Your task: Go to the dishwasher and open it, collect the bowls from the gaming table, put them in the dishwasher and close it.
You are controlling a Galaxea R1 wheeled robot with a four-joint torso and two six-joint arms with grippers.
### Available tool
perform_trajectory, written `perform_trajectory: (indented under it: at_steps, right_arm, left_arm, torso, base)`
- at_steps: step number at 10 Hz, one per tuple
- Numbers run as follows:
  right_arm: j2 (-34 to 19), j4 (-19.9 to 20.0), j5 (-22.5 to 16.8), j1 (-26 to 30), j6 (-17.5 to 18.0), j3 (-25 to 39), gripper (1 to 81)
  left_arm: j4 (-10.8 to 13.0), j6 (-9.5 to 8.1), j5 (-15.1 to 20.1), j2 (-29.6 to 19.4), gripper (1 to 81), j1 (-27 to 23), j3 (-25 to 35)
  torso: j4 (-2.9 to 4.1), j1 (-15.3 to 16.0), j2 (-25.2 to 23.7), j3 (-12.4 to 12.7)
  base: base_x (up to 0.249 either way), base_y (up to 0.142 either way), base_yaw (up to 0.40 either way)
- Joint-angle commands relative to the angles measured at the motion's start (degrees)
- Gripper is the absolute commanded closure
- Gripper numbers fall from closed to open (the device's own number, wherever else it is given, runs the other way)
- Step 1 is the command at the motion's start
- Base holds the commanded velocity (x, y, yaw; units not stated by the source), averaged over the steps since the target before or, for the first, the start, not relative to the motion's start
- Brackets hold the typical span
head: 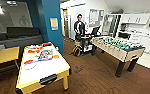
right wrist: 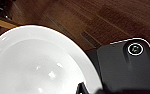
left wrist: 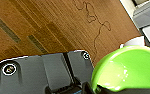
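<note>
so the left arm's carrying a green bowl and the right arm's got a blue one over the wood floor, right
Not quite. The left wrist view does show a green bowl over the wood floor, but the bowl at the right arm is white, not blue: the right wrist view shows a white bowl.

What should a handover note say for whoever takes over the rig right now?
Left arm: a green bowl sits close at the wrist camera, over wood floor; claw grip not visible.
Right arm: a white bowl likewise; grip not visible.
The gaming table, yellow, stands to the left in the head view, with no bowls on its top.
Kitchen cabinets lie far right, past the foosball table; a person stands behind a cart.
Done, judging by this: bowls collected.
Left: load the dishwasher, close it.
</note>
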Motion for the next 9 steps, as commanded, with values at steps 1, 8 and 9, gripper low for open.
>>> perform_trajectory:
  at_steps: [1, 8, 9]
  right_arm:
    - [-0.4, -0.9, -0.7, 2.9, -0.1, 0.8, 81.1]
    - [-0.1, -0.9, -0.6, 2.7, -0.2, 0.9, 81.1]
    - [-0.1, -0.9, -0.6, 2.7, -0.3, 0.8, 81.1]
  left_arm:
    - [0.7, 0.34, 0.9, -0.2, 81.1, -3.0, -0.2]
    - [0.8, 0.34, 0.8, -0.2, 81.1, -2.2, -1.0]
    - [0.8, 0.34, 0.8, -0.2, 81.1, -2.2, -1.0]
  torso:
    - [0.00, 0.0, 0.0, 0.0]
    - [0.00, 0.0, 0.0, 5.6]
    - [0.00, 0.0, 0.0, 5.7]
  base:
    - [0.000, 0.000, -0.340]
    - [0.000, 0.000, -0.340]
    - [0.000, 0.000, -0.340]
